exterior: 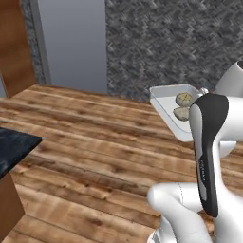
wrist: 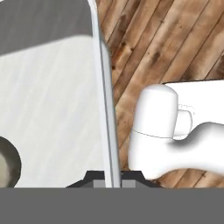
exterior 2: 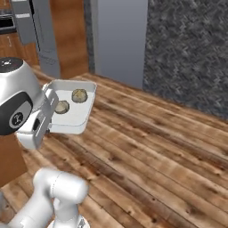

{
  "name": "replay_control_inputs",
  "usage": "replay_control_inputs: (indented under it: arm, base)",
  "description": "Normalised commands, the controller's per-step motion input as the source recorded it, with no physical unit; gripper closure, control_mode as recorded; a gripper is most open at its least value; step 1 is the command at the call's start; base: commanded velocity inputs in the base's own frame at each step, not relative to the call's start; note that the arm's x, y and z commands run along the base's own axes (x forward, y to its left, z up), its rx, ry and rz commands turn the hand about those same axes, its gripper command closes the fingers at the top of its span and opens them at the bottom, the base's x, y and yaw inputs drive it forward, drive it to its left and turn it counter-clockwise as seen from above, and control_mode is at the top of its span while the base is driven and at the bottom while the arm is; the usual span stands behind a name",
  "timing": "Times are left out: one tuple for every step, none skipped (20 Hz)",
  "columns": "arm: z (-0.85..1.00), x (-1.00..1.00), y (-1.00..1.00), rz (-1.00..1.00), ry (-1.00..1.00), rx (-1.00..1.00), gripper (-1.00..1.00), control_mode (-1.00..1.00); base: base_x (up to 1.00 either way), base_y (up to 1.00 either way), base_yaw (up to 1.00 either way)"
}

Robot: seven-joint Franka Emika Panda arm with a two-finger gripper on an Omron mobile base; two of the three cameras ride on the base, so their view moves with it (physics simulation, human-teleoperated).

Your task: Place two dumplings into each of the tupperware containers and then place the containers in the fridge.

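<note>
One white tupperware container [exterior: 167, 108] hangs level in the air above the wooden floor, with two dumplings [exterior: 183, 99] lying side by side in it. My gripper [wrist: 112, 180] is shut on its thin side rim [wrist: 104, 109], which runs up between the two fingertips. Seen from the right base, the container [exterior 2: 76, 116] juts out from my hand and carries both dumplings [exterior 2: 79, 95]. The edge of one dumpling [wrist: 6, 161] also peeks in low on the left of the hand view. The tall grey fridge [exterior 2: 119, 40] stands behind the container, and its inside is hidden.
Wooden plank floor [exterior: 95, 142] spreads below and ahead. A dark speckled stone wall [exterior: 171, 42] rises right of the grey front. A dark counter corner [exterior: 14, 147] on a brown cabinet juts in at the left. My own white arm [exterior: 209, 152] blocks the lower right.
</note>
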Motion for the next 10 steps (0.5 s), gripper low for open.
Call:
replay_control_inputs:
  arm:
    - [0.00, 0.00, 0.00, 0.00, 0.00, 0.00, 1.00, 1.00]
    - [0.00, 0.00, 0.00, 0.00, 0.00, 0.00, 1.00, 1.00]
    - [0.00, 0.00, 0.00, 0.00, 0.00, 0.00, 1.00, 1.00]
    - [0.00, 0.00, 0.00, 0.00, 0.00, 0.00, 1.00, 1.00]
    - [0.00, 0.00, 0.00, 0.00, 0.00, 0.00, 1.00, 1.00]
    - [0.00, 0.00, 0.00, 0.00, 0.00, 0.00, 1.00, 1.00]
    - [0.00, 0.00, 0.00, 0.00, 0.00, 0.00, 1.00, 1.00]
    - [0.00, 0.00, 0.00, 0.00, 0.00, 0.00, 1.00, 1.00]
    - [0.00, 0.00, 0.00, 0.00, 0.00, 0.00, 1.00, 1.00]
    - [0.00, 0.00, 0.00, 0.00, 0.00, 0.00, 1.00, 1.00]
  base:
    - [1.00, -0.16, 0.18]
    - [1.00, -0.18, 0.24]
    - [1.00, -0.16, 0.27]
    - [1.00, -0.10, 0.36]
    - [1.00, -0.04, 0.45]
    - [1.00, -0.01, 0.56]
    - [1.00, -0.03, 0.60]
    - [1.00, -0.03, 0.60]
    - [1.00, -0.03, 0.60]
    - [1.00, -0.04, 0.60]
